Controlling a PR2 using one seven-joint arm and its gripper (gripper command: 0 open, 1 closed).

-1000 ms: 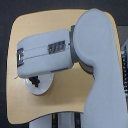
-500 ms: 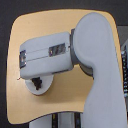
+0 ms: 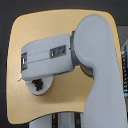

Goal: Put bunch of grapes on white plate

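Tan wood with rounded corners makes up the surface [image 3: 52, 30], which fills most of the exterior view against a dark floor. Across it reaches the robot's bulky grey arm [image 3: 97, 60], rising from the near right and bending toward the left, where its boxy grey forearm housing [image 3: 47, 57] lies level over the middle of the surface. Just under the housing's left end, part of the round glossy white plate [image 3: 44, 89] shows, the rest hidden by the arm. Over the plate's visible part hangs a small dark cluster, the bunch of dark purple-black grapes [image 3: 36, 84], right below the housing. The gripper is covered by the forearm from this angle, so I cannot tell whether its fingers are spread or pressed together.
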